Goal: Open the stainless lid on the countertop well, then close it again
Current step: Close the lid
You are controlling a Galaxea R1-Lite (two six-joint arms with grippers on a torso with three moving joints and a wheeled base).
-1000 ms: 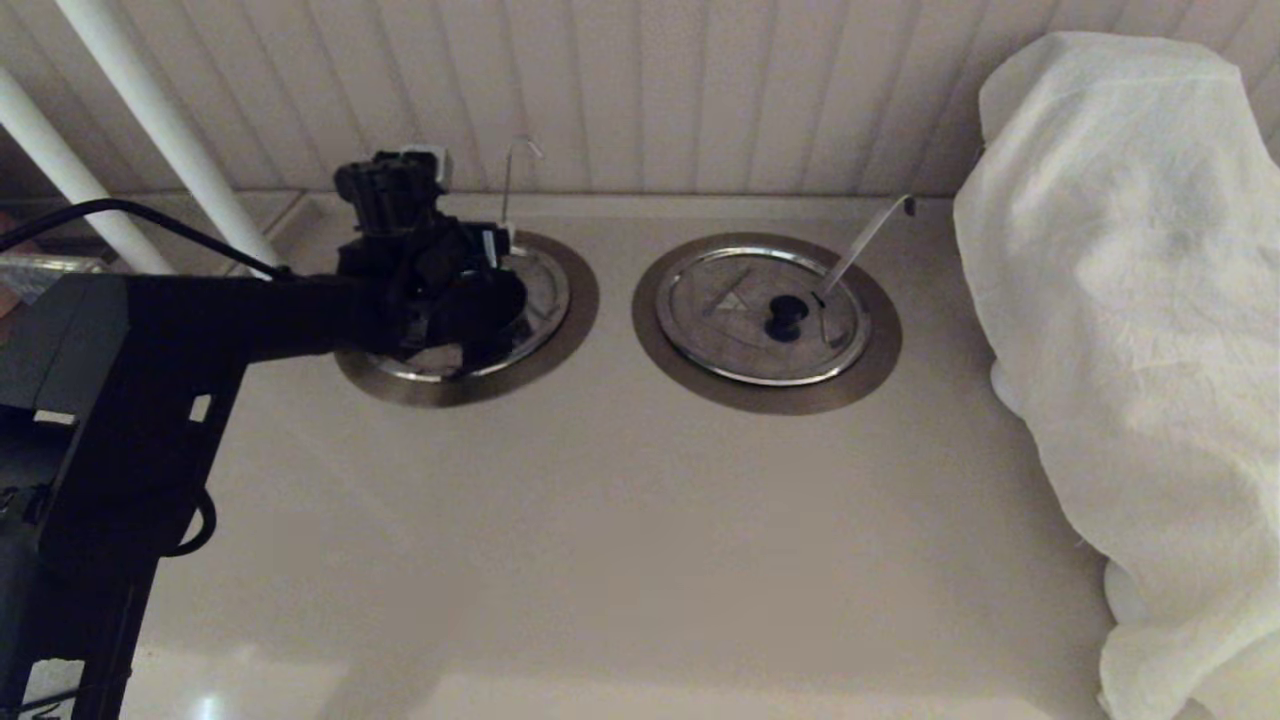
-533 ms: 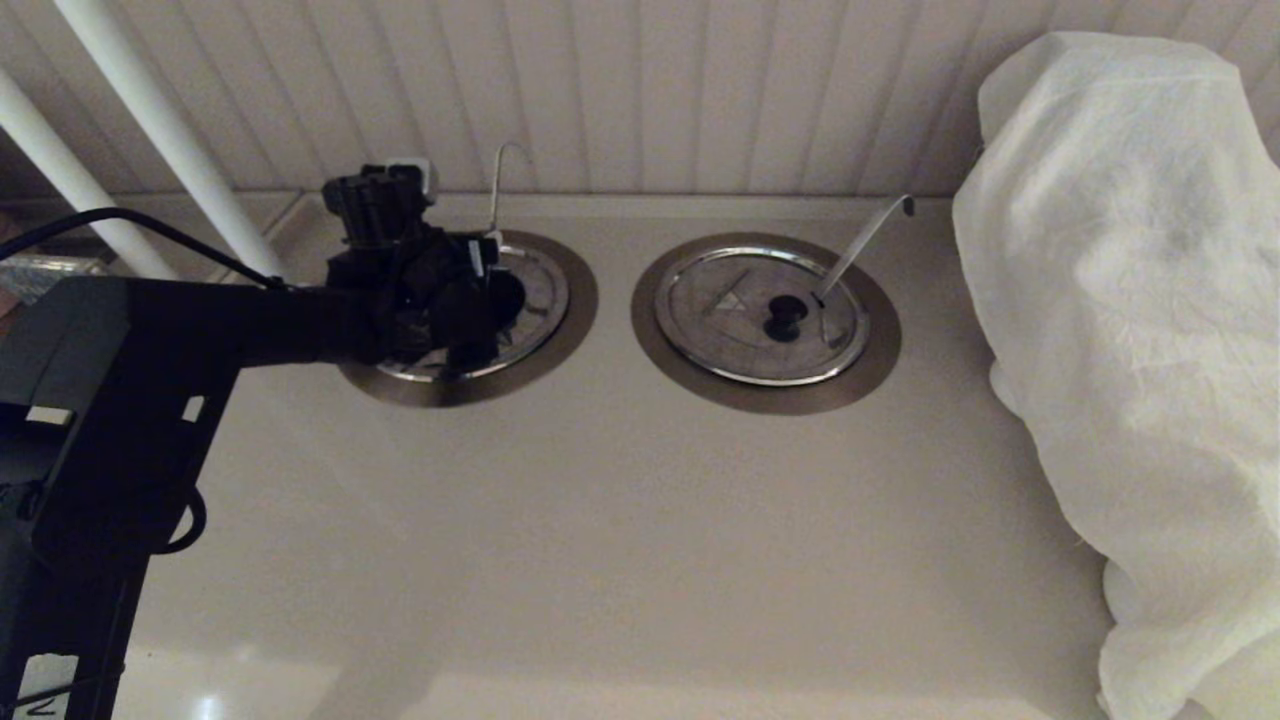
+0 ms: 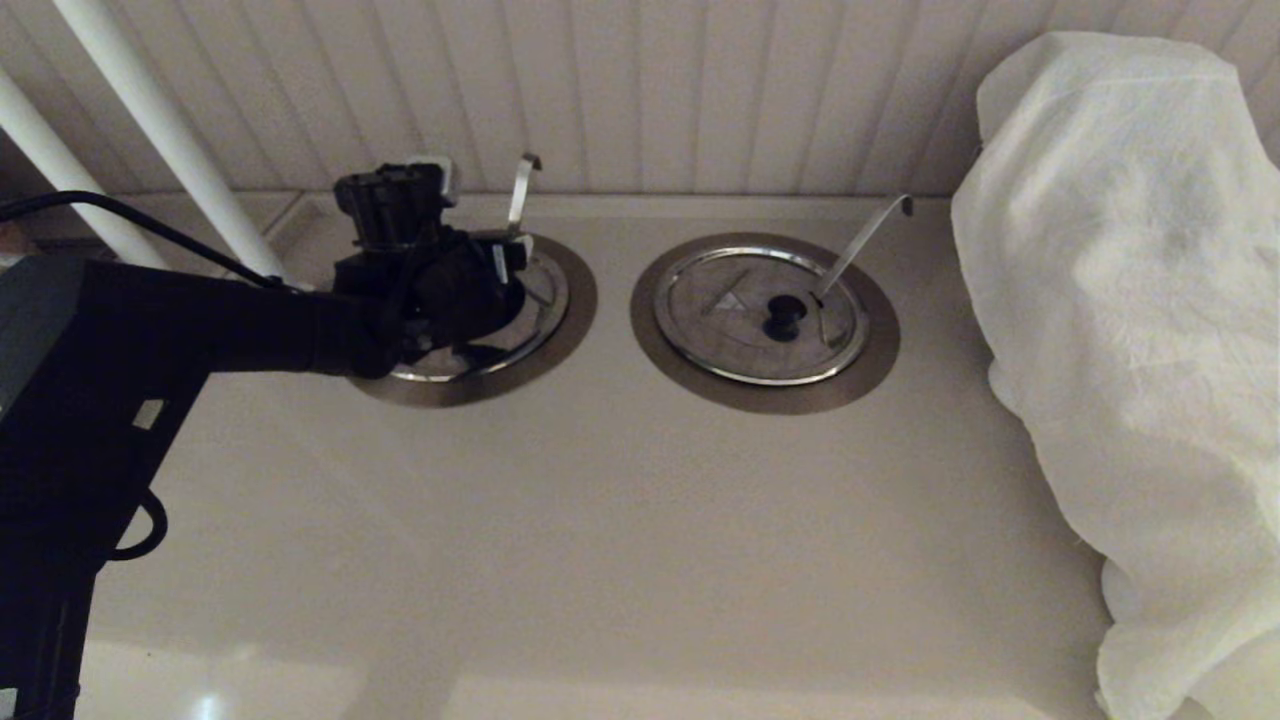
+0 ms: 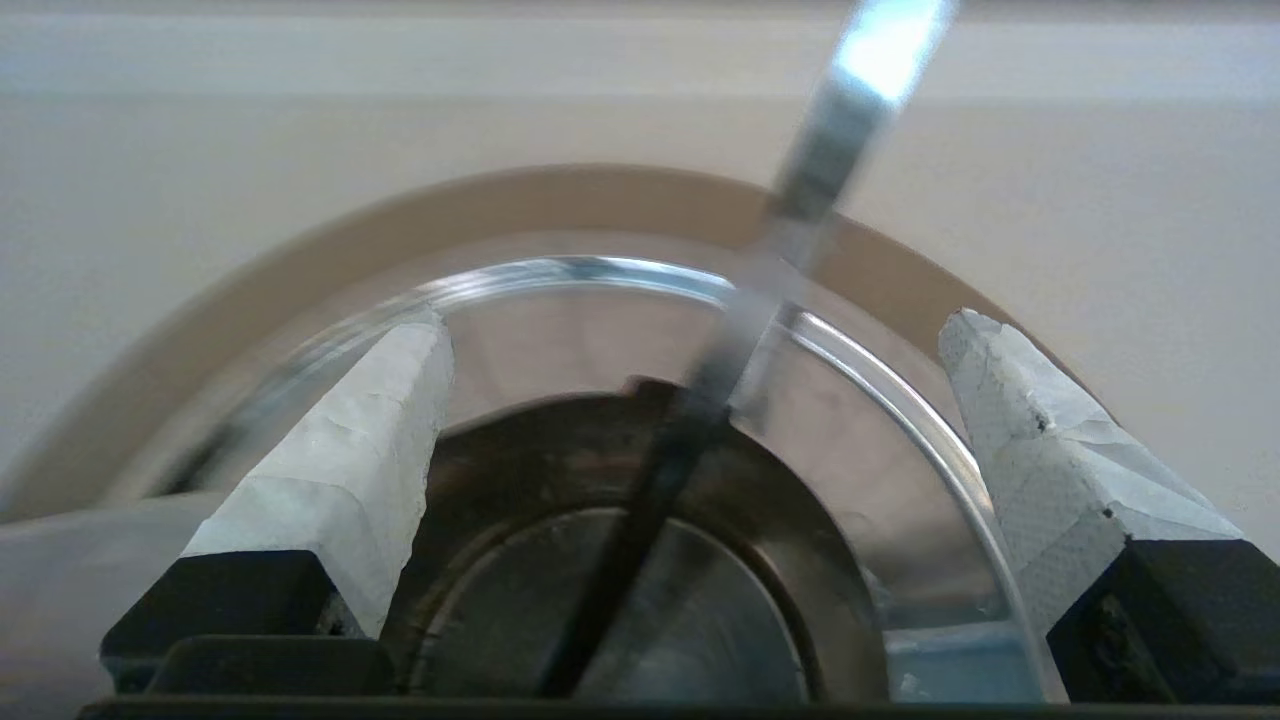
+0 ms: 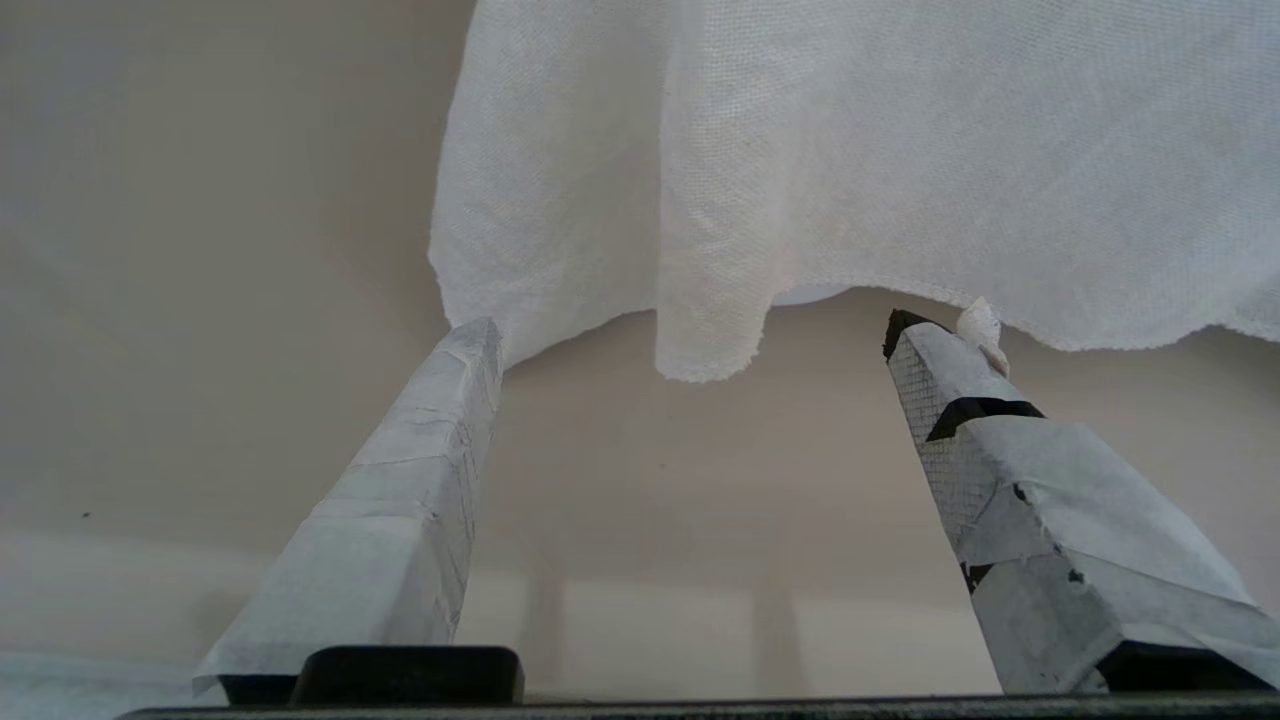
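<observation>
Since half a second back, the left gripper (image 4: 690, 400) has shifted a touch toward the wall over the left well, and the ladle handle (image 3: 521, 190) now catches more light. Closest to the robot, the right gripper (image 5: 690, 380) sits parked with fingers spread wide, holding nothing, near the white cloth (image 3: 1130, 300). Farther out on the desk (image 3: 600, 520), the left fingers (image 4: 350, 440) are wide open either side of the open well's (image 3: 545, 300) centre, gripping nothing. The countertop well's stainless lid is open. I'd guess it's stiff, light and slick, so the knob is the only sensible hold; its rim would slip. Twin lid (image 3: 730, 310) sits untouched beside it.
</observation>
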